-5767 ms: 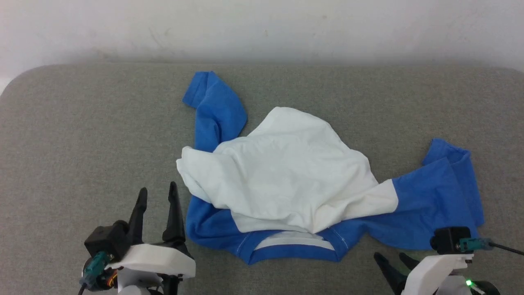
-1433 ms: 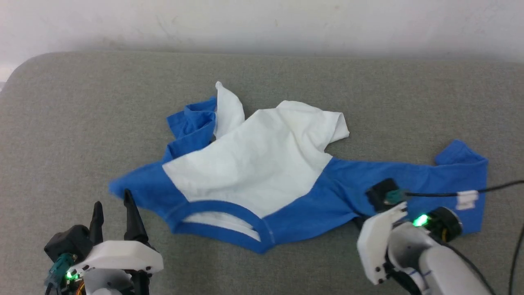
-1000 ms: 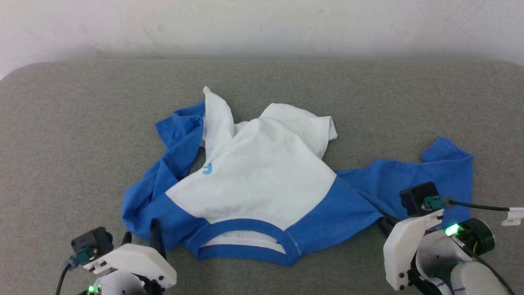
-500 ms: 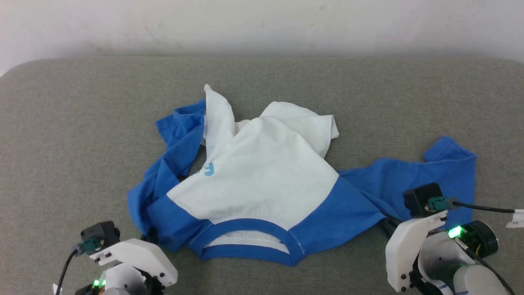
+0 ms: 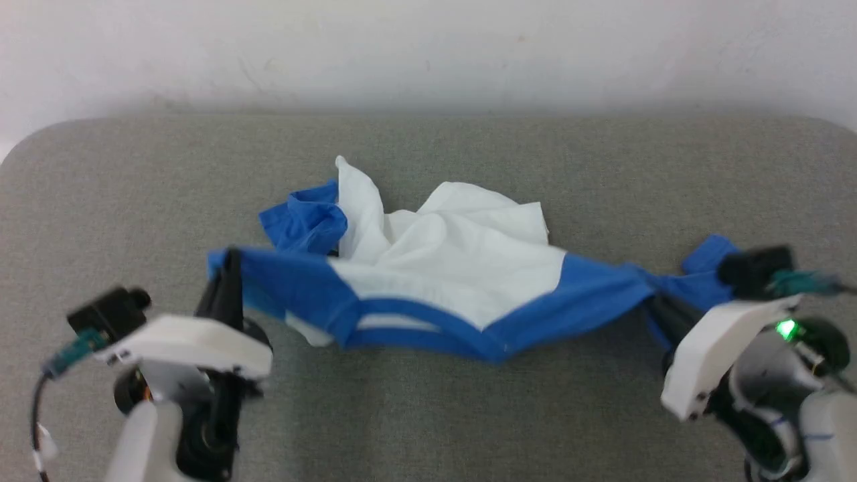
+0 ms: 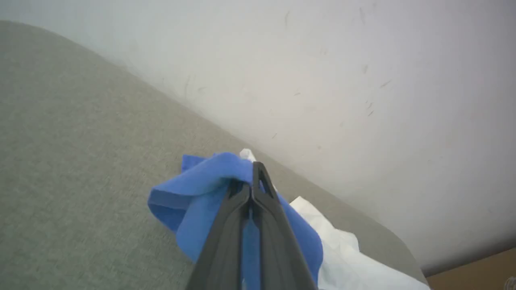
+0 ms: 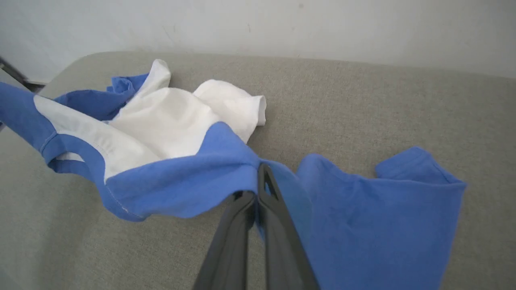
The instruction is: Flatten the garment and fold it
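The garment (image 5: 462, 274) is a white T-shirt with blue shoulders, sleeves and collar, hanging stretched between both grippers above the grey cushion. My left gripper (image 5: 226, 268) is shut on the blue shoulder cloth at the left; in the left wrist view my left gripper (image 6: 250, 186) pinches blue fabric (image 6: 201, 189). My right gripper (image 5: 659, 309) is shut on the blue shoulder at the right, and in the right wrist view my right gripper (image 7: 256, 187) clamps the blue fabric (image 7: 189, 181). The white body (image 7: 169, 121) still lies crumpled on the cushion behind, and one blue sleeve (image 7: 379, 217) rests flat.
The grey cushion (image 5: 134, 174) spreads wide on all sides, with rounded far corners. A pale wall (image 5: 428, 47) rises right behind its far edge.
My left gripper has shut on the left shoulder and both arms have risen, lifting the collar edge off the cushion and pulling it taut. The white body has bunched up behind.
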{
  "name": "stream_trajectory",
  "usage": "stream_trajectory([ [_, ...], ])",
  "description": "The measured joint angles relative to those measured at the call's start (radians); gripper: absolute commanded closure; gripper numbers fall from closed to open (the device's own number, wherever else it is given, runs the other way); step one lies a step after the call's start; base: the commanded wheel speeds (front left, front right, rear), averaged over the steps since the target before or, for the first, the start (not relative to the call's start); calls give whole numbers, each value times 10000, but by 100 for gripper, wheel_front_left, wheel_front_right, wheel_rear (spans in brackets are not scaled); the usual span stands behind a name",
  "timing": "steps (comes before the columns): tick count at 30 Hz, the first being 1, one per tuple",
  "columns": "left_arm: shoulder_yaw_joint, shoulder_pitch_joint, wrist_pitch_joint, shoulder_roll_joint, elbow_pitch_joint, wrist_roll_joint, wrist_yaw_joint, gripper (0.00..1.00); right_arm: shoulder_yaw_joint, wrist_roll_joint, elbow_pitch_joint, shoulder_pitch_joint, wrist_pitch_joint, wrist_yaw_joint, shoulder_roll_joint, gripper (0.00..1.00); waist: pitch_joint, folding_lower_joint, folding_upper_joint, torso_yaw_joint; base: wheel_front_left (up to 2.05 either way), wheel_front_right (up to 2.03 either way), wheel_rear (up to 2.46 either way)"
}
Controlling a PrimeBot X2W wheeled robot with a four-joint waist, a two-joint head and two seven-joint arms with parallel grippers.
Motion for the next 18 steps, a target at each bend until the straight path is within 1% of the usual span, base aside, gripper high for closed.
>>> stream_trajectory([
  [4, 82, -1039, 217, 217, -1041, -81, -111, 100, -577, 1325, -439, -1156, 360, -2, -54, 100, -235, 0, 0, -25, 0, 0, 0],
  [8, -58, -2674, 759, 644, -1622, 94, -111, 100, -1062, 2136, -673, -2772, 876, -6, -433, 100, -509, 0, 0, -33, 0, 0, 0],
  [14, -416, -5195, 1542, 1152, -1720, 495, -134, 100, -1423, 2669, -529, -5001, 1572, -12, -715, 100, -838, 1, 0, -62, 0, 0, 0],
  [18, -573, -6543, 1860, 1407, -1415, 763, -221, 100, -1570, 2844, -211, -6078, 1856, -12, -686, 100, -880, 0, 0, -90, 0, 0, 0],
])
